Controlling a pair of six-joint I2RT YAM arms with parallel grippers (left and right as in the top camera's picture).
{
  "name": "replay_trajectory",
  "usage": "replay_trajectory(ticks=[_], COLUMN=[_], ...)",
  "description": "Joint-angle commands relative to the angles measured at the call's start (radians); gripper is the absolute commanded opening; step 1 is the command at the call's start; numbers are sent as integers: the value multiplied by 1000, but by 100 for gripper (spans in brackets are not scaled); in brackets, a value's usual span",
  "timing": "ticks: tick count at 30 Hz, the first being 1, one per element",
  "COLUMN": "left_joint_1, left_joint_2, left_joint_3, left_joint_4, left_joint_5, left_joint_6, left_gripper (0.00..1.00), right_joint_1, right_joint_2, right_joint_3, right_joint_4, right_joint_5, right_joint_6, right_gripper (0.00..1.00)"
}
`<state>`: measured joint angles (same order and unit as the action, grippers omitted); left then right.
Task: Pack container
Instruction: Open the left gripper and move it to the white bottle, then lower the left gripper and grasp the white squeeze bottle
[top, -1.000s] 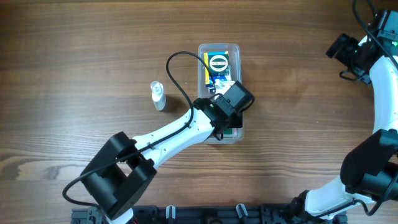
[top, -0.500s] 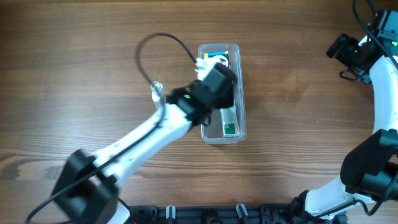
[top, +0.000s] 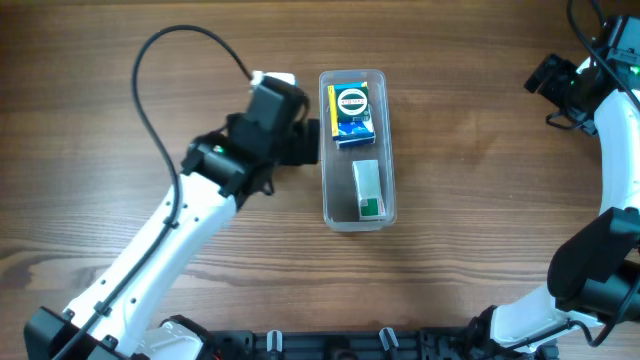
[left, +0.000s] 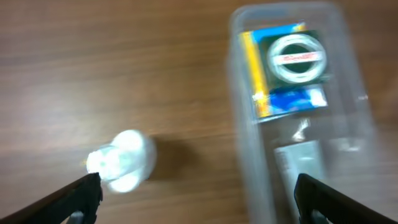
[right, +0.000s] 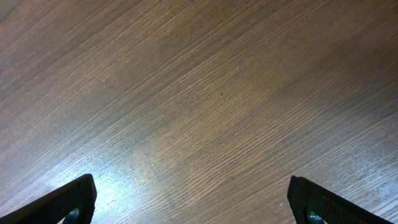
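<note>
The container (top: 389, 150) is a clear long tub in the middle of the table. Inside it lie a blue and yellow box (top: 351, 112) at the far end and a white and green box (top: 368, 188) at the near end. My left gripper (top: 303, 140) hangs just left of the tub, open and holding nothing. In the left wrist view the gripper (left: 199, 200) straddles bare wood, with a small clear bottle (left: 121, 160) near its left finger and the container (left: 244, 143) by its right one. My right gripper (right: 193, 200) is open over bare wood at the far right (top: 560, 85).
The small bottle is hidden under the left arm in the overhead view. A black cable (top: 160, 60) loops from the left arm over the table's left side. Dark fixtures (top: 330, 345) line the front edge.
My left gripper has come out of the container and swung left, opening wide. The white and green box now lies uncovered in the tub. The right arm has not moved.
</note>
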<state>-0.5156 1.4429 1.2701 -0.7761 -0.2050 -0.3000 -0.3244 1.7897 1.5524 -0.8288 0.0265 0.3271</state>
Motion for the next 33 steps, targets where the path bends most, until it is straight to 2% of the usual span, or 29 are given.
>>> replay_trajectory(ticks=[1,4,7,16,26,29,33], left_joint_1=[104,175,218,222,222,222,222], left_joint_2=[13,13,38,251,371,375,375], left_joint_3=[11,11,11,11,11,11,11], left_joint_4=[-7,-4,0,0,-23,-24,-24], left_joint_5=[39,61,161,161,164,164,163], left_joint_6=[61,66,129,175,185,185,185], left_gripper=[98,95,99,100,99,93,91], right_joint_1=[0,0,0,0,0,0,0], right_joint_2=[2,2,2,2,2,2,2], right_joint_3=[-5,-5,-5,-5,-5,-5,-5], right_joint_4=[3,3,3,3,3,3,3], right_joint_5=[-6,-6,-6,-6,-6,-6,-6], right_joint_6=[-10,-10,-10,-10,-10,-10,-10], right_gripper=[100,100,100,100,100,100,100])
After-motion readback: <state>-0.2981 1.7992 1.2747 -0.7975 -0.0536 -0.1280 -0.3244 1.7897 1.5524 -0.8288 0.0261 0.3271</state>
